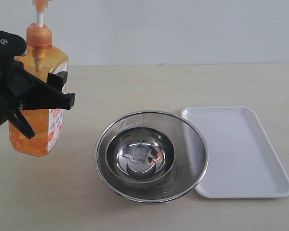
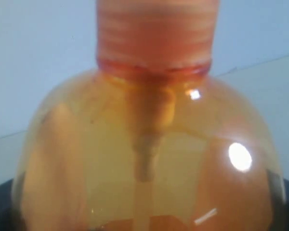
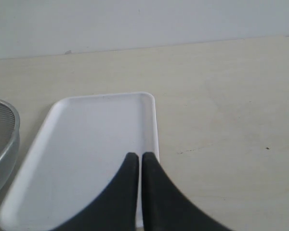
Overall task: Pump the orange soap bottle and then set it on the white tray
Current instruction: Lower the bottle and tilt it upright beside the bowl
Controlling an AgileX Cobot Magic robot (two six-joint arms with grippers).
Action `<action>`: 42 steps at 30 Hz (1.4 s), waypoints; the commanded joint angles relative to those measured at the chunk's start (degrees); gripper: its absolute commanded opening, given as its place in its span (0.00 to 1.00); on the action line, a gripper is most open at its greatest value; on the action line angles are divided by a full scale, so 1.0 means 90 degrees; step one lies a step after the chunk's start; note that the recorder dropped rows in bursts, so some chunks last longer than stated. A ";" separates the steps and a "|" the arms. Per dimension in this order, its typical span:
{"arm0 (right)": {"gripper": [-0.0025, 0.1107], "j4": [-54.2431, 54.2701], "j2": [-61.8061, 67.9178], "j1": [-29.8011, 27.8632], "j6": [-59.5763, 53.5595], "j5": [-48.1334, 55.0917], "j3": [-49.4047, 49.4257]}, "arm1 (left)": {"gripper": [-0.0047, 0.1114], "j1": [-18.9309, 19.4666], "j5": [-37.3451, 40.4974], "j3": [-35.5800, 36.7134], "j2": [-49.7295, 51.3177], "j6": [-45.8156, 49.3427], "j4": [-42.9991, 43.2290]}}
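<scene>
Left arm enters the exterior view from the left edge, black wrist low, pincer (image 1: 66, 89) reaching sideways to the right. Jaws apart: one crosses the front of the orange soap bottle (image 1: 36, 132), the other sits behind it, clamped on its body. Right pincer (image 3: 138, 161) seen only in its wrist view: black, pressed together, hairline slit between.

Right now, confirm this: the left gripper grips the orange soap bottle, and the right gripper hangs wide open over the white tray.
Wrong in one respect: the right gripper is shut, fingers together, as the right wrist view shows. The rest holds: the left gripper grips the orange soap bottle, and the right gripper hangs over the white tray.
</scene>
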 commanded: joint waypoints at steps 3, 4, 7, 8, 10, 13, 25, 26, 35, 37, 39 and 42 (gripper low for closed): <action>0.02 -0.0029 -0.0029 -0.0020 0.0000 -0.0068 0.0001 | 0.08 -0.0032 -0.0458 -0.0046 -0.0132 0.0102 0.0267; 0.02 -0.0029 -0.0029 -0.0020 0.0000 -0.0068 0.0001 | 0.08 -0.0032 -0.0423 -0.0046 -0.0132 0.0222 0.0126; 0.02 -0.0029 -0.0029 -0.0020 0.0000 -0.0068 0.0001 | 0.08 -0.0066 -0.1034 -0.0046 -0.0132 0.0538 -0.0716; 0.02 -0.0029 -0.0029 -0.0020 0.0000 -0.0068 0.0001 | 0.08 -0.0228 -0.1921 -0.0046 -0.0132 0.0748 -0.1560; 0.02 -0.0029 -0.0029 -0.0020 0.0000 -0.0068 0.0001 | 0.08 -0.0574 -0.2621 -0.0046 -0.0132 0.1119 -0.2357; 0.02 -0.0029 -0.0029 -0.0020 0.0000 -0.0068 0.0001 | 0.08 -0.1282 -0.2724 -0.0046 -0.0132 0.1152 -0.2405; 0.02 -0.0029 -0.0029 -0.0020 0.0000 -0.0068 0.0001 | 0.08 -0.1960 -0.3389 -0.0046 0.1109 0.0420 -0.2113; 0.02 -0.0029 -0.0029 -0.0020 0.0000 -0.0068 0.0001 | 0.08 -0.1960 -0.3428 -0.0046 0.1203 0.0291 -0.2067; 0.02 -0.0029 -0.0029 -0.0020 0.0000 -0.0068 0.0001 | 0.08 -0.1960 -0.3409 -0.0324 0.1740 -0.0136 -0.1787; 0.02 -0.0029 -0.0029 -0.0020 0.0000 -0.0068 0.0001 | 0.08 -0.1960 -0.3409 -0.0430 0.1830 -0.0136 -0.1708; 0.02 -0.0029 -0.0029 -0.0020 0.0000 -0.0068 0.0001 | 0.08 -0.1960 -0.3409 -0.0537 0.1924 -0.0136 -0.1750; 0.02 -0.0029 -0.0029 -0.0020 0.0000 -0.0068 0.0001 | 0.08 -0.1960 -0.3409 -0.0568 0.1978 -0.0136 -0.1823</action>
